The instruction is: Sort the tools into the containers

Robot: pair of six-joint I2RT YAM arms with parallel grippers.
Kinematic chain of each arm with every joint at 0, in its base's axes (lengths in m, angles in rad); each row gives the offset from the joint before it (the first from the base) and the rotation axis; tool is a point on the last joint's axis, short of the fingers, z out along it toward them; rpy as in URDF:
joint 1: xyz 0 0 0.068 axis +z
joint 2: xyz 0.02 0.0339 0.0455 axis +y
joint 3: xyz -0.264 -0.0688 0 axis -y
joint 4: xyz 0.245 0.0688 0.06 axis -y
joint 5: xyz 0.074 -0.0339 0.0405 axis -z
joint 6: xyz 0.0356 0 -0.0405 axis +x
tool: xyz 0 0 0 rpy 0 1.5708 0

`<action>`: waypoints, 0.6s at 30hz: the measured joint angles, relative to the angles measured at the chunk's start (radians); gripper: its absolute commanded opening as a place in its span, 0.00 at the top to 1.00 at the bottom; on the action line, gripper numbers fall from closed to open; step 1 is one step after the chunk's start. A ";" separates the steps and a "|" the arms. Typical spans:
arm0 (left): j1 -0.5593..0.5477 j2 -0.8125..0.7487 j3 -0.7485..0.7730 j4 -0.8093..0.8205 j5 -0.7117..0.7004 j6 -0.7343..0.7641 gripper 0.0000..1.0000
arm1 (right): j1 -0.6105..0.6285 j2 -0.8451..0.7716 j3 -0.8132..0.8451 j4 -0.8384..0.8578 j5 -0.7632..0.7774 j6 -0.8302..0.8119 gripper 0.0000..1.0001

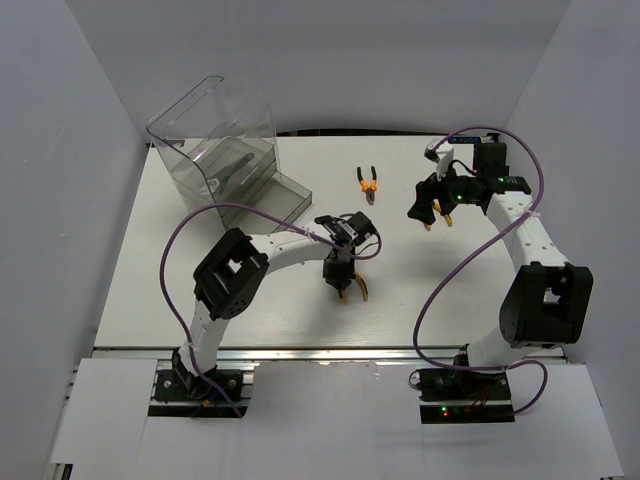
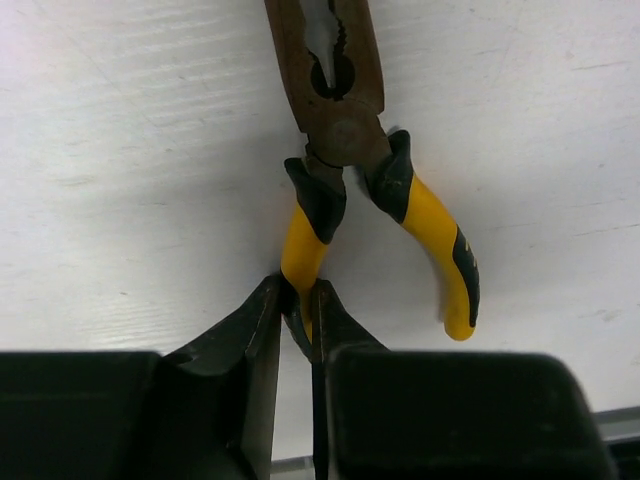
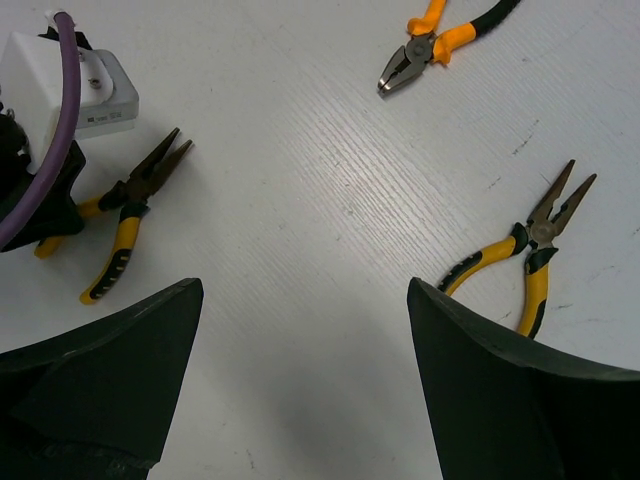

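White table [image 1: 140,300] is sitting inside plain white walls on the left, far and right sides. Its near edge is meeting the rail that carries both arm bases.

The clear cabinet [image 1: 215,140] is standing at the far-left corner, close to the left wall, with a grey-tinted drawer [image 1: 268,203] projecting from its front toward the centre.

The left gripper [image 2: 297,300] is pinching one handle of the yellow long-nose pliers [image 2: 340,130], its fingers closed tight on that handle. The other handle is splaying free to the right. This tool is sitting mid-table, well apart from the drawer.

The right gripper [image 3: 305,290] is hanging spread wide over bare tabletop and gripping nothing. The second yellow pliers [image 3: 541,233] are lying just beside its right finger [image 3: 520,390], handle ends hidden behind it.

The orange pliers [image 1: 369,184] are lying alone toward the far edge, between the two grippers, with bare surface showing on all sides.
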 measured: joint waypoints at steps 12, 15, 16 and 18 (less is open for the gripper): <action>0.167 -0.288 -0.099 0.046 -0.035 0.465 1.00 | 0.000 -0.024 0.000 -0.002 -0.018 -0.022 0.11; 0.303 -0.374 -0.095 0.072 -0.017 0.588 1.00 | 0.000 -0.024 0.000 -0.003 -0.023 -0.023 0.11; 0.349 -0.389 -0.091 0.079 -0.015 0.630 1.00 | 0.000 -0.024 -0.001 -0.004 -0.024 -0.023 0.10; 0.426 -0.394 -0.079 0.084 -0.024 0.707 1.00 | 0.000 -0.024 -0.001 -0.004 -0.026 -0.023 0.11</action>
